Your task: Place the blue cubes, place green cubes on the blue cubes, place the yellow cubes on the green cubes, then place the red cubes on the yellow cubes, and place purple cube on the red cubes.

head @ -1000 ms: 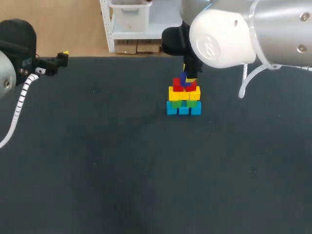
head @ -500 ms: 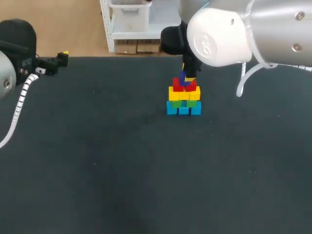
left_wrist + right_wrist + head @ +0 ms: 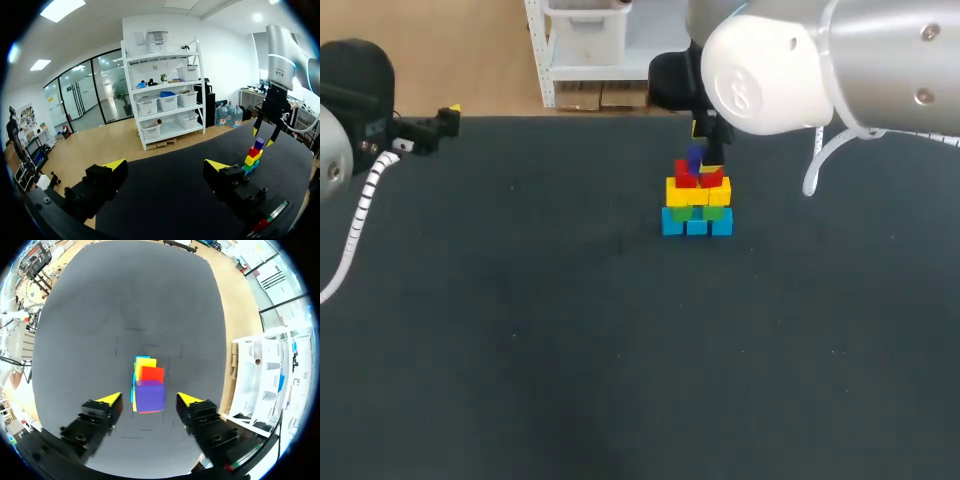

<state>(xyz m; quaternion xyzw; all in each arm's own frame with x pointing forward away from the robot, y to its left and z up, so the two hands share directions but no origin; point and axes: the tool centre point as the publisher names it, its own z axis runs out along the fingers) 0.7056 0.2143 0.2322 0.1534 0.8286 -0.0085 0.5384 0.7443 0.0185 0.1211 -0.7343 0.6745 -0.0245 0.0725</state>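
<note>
Head view: the tower [image 3: 697, 196] of cubes stands on the dark table [image 3: 520, 350], toward its far side. Blue cubes [image 3: 697, 224] form the bottom row, with green cubes [image 3: 691, 212] on them, then yellow cubes [image 3: 698, 191], red cubes [image 3: 701, 178] and the purple cube [image 3: 695, 160] on top. The right arm [image 3: 760, 70] comes in over the tower, and the right claw [image 3: 705, 145] hangs just above the tower's top; its spread is hard to judge from here. The left arm [image 3: 350, 110] and left claw [image 3: 446, 118] sit well apart from the tower, at the table's far edge.

Left wrist view: the left claw [image 3: 166, 167] is spread wide over bare table, nothing between its fingers. The tower stands well ahead of it, seen from the side, the purple cube [image 3: 258, 145] topmost. The right claw [image 3: 263, 137] points down at the tower, its two yellow tips parted just above the purple cube and to either side of it.

Right wrist view: the right claw [image 3: 148, 400] looks straight down on the tower. The purple cube [image 3: 150, 396] lies between the fingers with a clear gap to each yellow tip, so the claw is wide and holds nothing. Red [image 3: 151, 374] and yellow [image 3: 144, 362] cubes show from under the purple one.
</note>
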